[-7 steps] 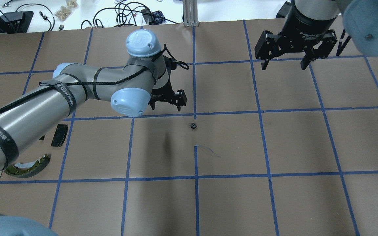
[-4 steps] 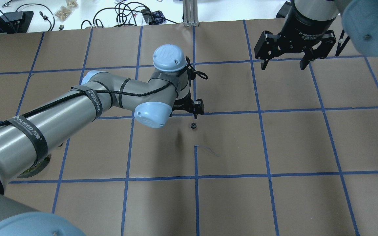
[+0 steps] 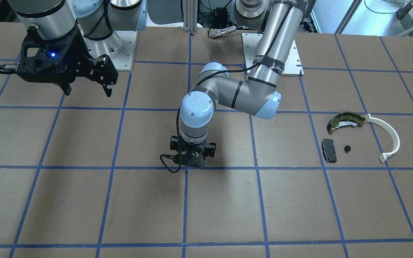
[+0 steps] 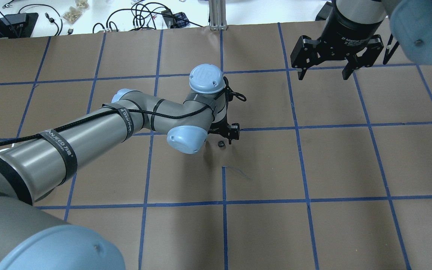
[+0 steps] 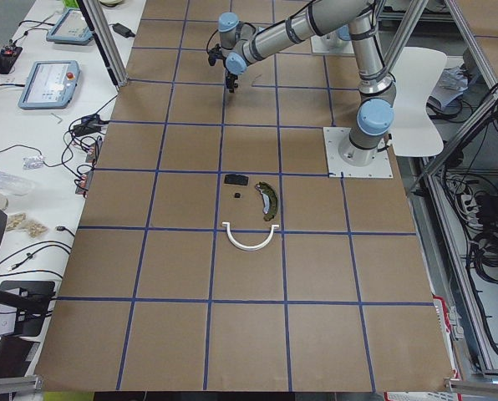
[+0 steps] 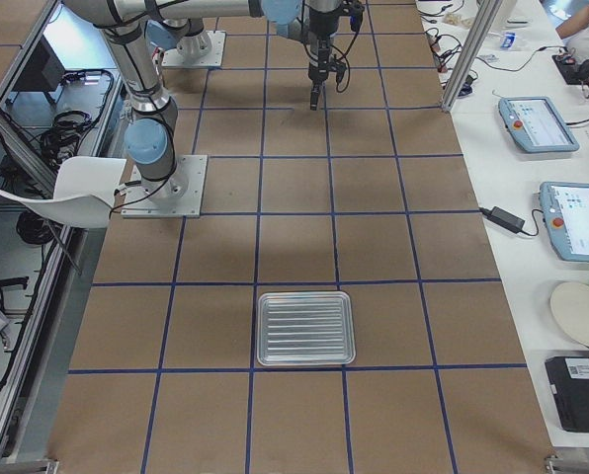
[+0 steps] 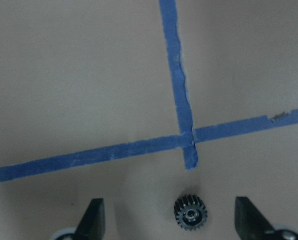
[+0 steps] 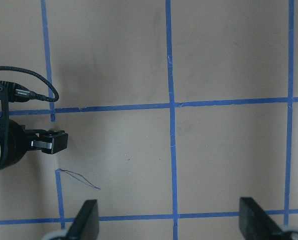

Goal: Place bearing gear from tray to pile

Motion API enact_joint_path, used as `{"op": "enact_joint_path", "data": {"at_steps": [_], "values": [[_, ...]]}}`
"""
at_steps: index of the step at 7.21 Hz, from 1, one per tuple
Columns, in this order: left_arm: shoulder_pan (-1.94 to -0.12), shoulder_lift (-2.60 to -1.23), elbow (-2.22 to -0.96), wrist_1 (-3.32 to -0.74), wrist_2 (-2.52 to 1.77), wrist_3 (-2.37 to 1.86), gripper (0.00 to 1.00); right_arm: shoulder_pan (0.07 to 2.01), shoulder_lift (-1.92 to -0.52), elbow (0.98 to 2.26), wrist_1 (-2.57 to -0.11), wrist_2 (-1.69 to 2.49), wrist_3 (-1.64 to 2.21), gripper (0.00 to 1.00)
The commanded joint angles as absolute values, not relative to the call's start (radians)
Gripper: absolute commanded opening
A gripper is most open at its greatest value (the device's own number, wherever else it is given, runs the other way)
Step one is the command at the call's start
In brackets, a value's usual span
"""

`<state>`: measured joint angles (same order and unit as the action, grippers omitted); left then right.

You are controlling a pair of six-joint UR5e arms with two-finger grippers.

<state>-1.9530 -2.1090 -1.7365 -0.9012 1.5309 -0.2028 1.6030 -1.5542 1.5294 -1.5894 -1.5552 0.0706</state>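
The left gripper [image 7: 171, 222] hangs over the table [image 4: 313, 168] with its jaws wide apart. The bearing gear [image 7: 190, 219] lies flat between its fingertips, at 6 o'clock from a tape cross [image 7: 188, 137]. The right gripper [image 4: 324, 75], also spread, hangs at 1 o'clock from the gear. The pile [image 3: 344, 120] lies well apart.

Bench [image 4: 351, 161] is covered in brown paper with a blue tape grid [image 7: 177, 75] on it, plus a thin loose thread of tape near the middle. The far edge has a tangle of black cables [image 4: 141, 17] and an aluminium post [image 4: 218, 13]. The side table holds two tablet-style pendants [image 6: 538, 123] and a plate [image 6: 581, 314]. A white chair [image 6: 72, 188] sits at one side of the bench.
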Motion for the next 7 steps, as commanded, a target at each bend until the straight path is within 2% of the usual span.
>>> {"op": "enact_joint_path", "data": {"at_steps": [1,2,3,4,5,7], "values": [[-1.962,-2.115,-1.736,-0.902,1.529,-0.207,0.74,1.601,-1.554,1.529,-1.589,-1.559,0.071,1.00],[-1.960,-2.115,-1.736,-0.907,1.531,-0.207,0.61,1.601,-1.554,1.531,-1.591,-1.555,0.068,1.00],[-1.962,-2.115,-1.735,-0.910,1.529,-0.207,0.30,1.598,-1.554,1.532,-1.592,-1.554,0.067,1.00],[-1.962,-2.115,-1.735,-0.916,1.531,-0.207,0.09,1.598,-1.554,1.535,-1.591,-1.554,0.069,1.00],[-1.960,-2.114,-1.730,-0.919,1.532,-0.207,0.00,1.598,-1.555,1.539,-1.589,-1.555,0.071,1.00],[-1.942,-2.074,-1.718,-0.945,1.529,-0.190,0.00,1.597,-1.554,1.539,-1.586,-1.557,0.069,1.00]]}}
